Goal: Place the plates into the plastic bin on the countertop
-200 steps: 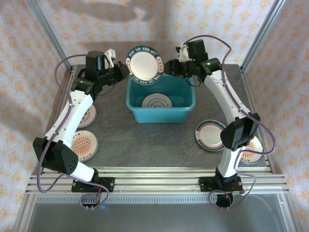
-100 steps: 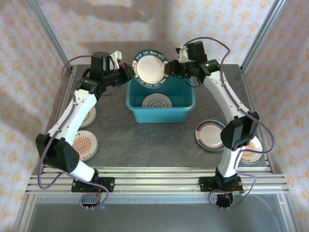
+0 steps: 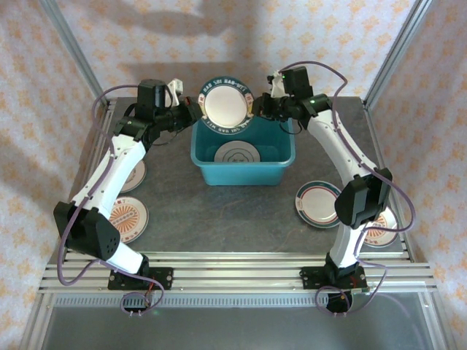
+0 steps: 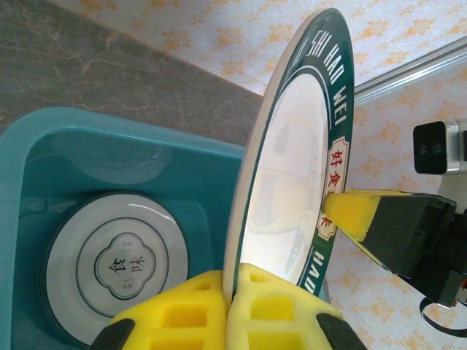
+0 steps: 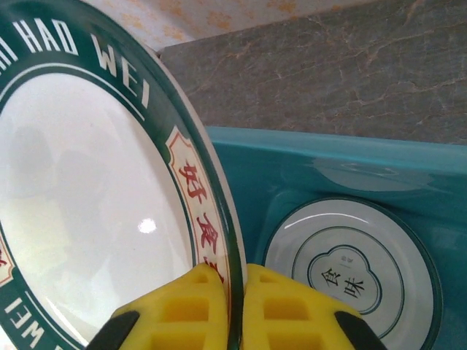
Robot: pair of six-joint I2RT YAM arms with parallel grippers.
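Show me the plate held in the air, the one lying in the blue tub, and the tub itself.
held plate [image 3: 226, 104], top external view, white centre.
plate in the bin [image 3: 237, 154], top external view, patterned middle.
plastic bin [image 3: 241, 173], top external view, near wall.

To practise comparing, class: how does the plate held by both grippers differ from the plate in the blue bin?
The held plate is held on edge above the bin, pinched by the left gripper and right gripper; the bin plate lies flat, untouched. The held plate has a green lettered rim; the bin plate, thin rings and a central emblem. Both are round.
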